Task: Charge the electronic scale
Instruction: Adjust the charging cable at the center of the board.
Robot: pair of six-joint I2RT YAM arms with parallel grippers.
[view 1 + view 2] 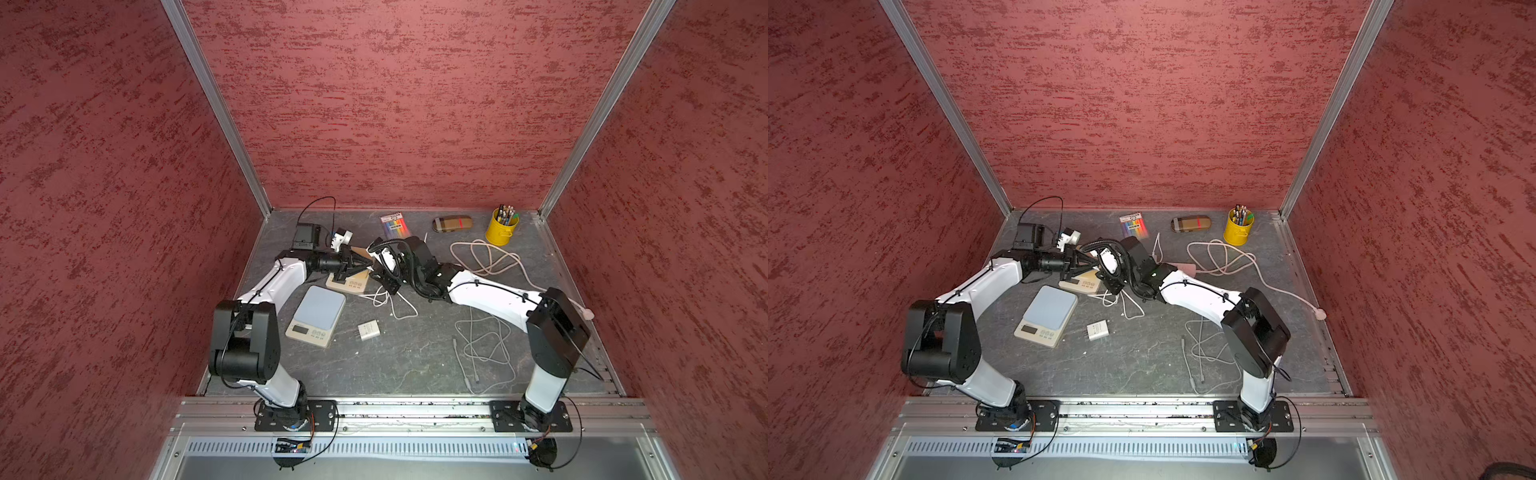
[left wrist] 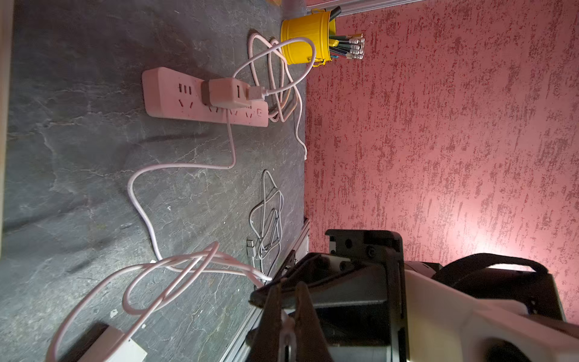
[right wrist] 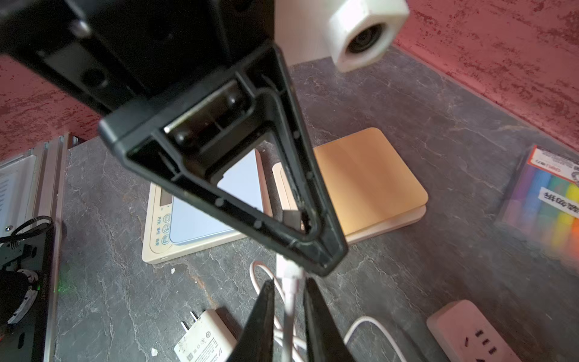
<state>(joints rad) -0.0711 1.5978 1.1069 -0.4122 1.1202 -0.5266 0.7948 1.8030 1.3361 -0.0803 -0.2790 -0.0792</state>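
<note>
Dark slate worktop [image 3: 438, 119] inside red textured walls. Left fingers [image 3: 313, 194] clenched on the plug end of the white charging cable [image 3: 289, 294], well above the gold-topped electronic scale [image 3: 369, 181]. Right fingers [image 3: 261, 322] straddling the cable just behind; actual grip not discernible. Secure the cable near its plug end, square it to the scale's side, then push in straight without twisting.
</note>
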